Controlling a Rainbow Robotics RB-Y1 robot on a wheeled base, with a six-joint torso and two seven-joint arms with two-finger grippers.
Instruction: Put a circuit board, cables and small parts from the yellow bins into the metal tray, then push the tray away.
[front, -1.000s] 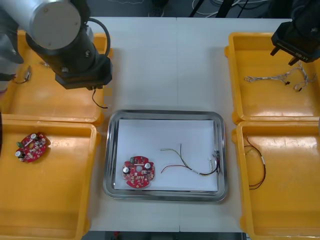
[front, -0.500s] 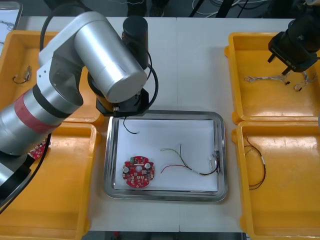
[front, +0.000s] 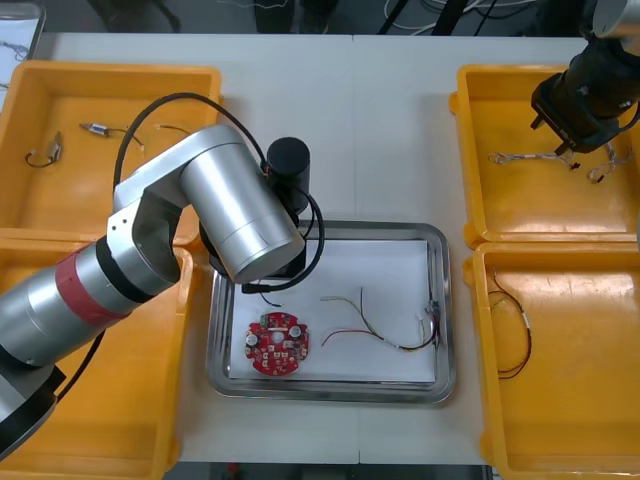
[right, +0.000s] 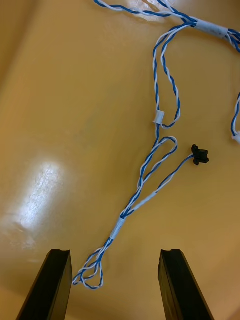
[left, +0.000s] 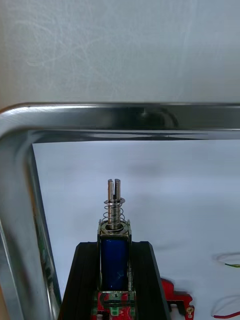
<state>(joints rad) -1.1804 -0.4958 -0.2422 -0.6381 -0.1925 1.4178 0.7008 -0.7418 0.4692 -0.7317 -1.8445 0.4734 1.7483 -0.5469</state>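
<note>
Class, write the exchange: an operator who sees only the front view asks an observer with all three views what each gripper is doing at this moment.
Operator: The left arm hides the left gripper over the metal tray. Is it holding anything?
Observer: Yes, it is shut on a small metal part with a blue body and a spring.
Operator: And the right gripper, over the yellow bin?
Observer: It is open. The looped end of the blue and white cable shows between its fingers, close to one of them.
</note>
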